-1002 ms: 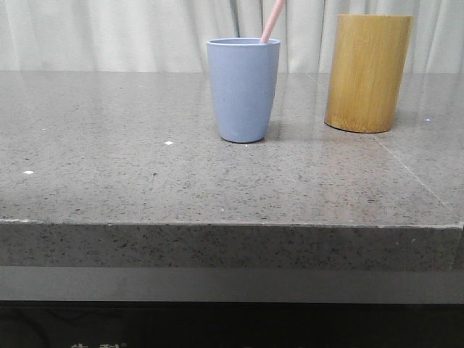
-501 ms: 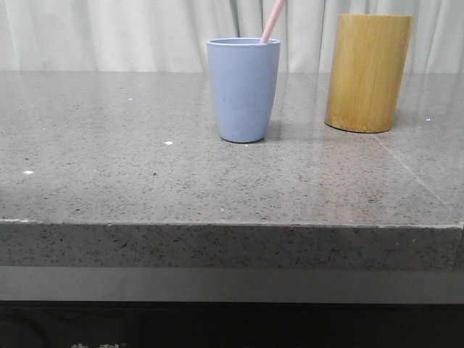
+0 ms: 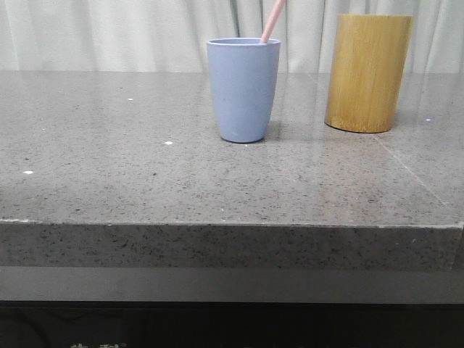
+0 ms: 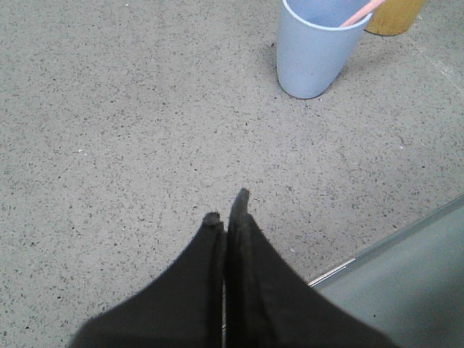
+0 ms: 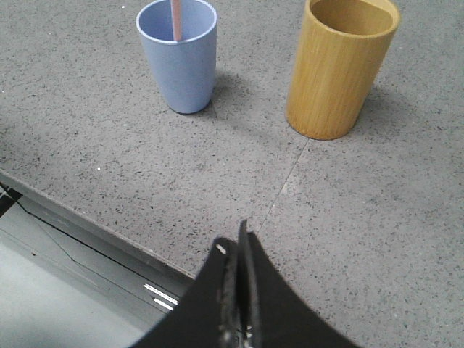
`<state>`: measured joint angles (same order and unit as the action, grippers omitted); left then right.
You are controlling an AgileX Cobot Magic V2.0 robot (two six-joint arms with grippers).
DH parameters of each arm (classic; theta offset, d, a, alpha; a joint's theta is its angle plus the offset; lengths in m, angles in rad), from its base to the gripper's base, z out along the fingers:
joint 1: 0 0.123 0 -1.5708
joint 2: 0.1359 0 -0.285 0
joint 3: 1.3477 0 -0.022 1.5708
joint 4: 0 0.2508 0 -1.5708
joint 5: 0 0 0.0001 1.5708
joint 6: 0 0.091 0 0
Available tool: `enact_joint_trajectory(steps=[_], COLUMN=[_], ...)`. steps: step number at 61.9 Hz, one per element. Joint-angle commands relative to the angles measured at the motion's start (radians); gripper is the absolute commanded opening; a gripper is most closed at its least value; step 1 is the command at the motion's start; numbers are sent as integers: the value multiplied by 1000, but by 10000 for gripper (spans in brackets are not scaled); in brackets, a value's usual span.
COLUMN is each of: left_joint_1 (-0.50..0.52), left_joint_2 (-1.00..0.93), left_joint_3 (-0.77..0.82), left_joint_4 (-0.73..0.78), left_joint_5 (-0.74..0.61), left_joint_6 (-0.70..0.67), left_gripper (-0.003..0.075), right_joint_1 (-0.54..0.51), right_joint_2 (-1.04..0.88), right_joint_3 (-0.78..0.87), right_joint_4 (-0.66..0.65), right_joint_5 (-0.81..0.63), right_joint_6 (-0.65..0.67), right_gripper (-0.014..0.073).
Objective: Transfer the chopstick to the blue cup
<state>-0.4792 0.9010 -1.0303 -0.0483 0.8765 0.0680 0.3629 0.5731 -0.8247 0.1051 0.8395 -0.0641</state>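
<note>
Left gripper (image 4: 227, 206) jaws pressed together, empty, over bare counter (image 3: 109, 159) near its front edge. Blue cup (image 3: 243, 90) mid-counter, chopstick (image 3: 272, 22) standing inside, leaning right. Bamboo cylinder (image 3: 367, 72) right of it, apart. Right gripper (image 5: 237, 243) jaws closed, empty.

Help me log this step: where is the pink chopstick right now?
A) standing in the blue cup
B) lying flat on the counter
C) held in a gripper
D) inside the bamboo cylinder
A: the chopstick leans out over the rim of the blue cup, both grippers away and shut.
</note>
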Motion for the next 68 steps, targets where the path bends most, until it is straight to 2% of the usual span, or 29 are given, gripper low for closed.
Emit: enact_joint_trajectory(steps=[1,7,12,24,32,46,58,68], left_joint_1=[-5,8,61,244,340,402,406,409], left_joint_2=[-22,-76,-179,-456,-643,-831,-908,-929], left_joint_3=[-17,35,141,478,694,941,1031,1046], left_joint_4=[-11,-1,54,48,28,-68,-68,-68], left_joint_5=[-80,-138,-273,-604,-748,-850,-938,-929], left_joint_6=[-8,3,34,34,34,34,34,27], left_gripper=[-19,-19,-19,-19,-19,-19,-19,-19], right_joint_1=[-6,-6,-6,-6,-6,-6,-6,-6], right_joint_2=[2,2,2,2,2,2,2,2], right_joint_3=[-26,-26,-26,-26,-26,-26,-26,-26], right_joint_4=[-2,-2,-2,-2,-2,-2,-2,-2], right_joint_5=[-77,-77,-77,-77,-77,-77,-77,-75], right_joint_6=[-1,-1,-1,-1,-1,-1,-1,-1], right_gripper=[-67,-67,-67,-67,-67,-67,-67,-67])
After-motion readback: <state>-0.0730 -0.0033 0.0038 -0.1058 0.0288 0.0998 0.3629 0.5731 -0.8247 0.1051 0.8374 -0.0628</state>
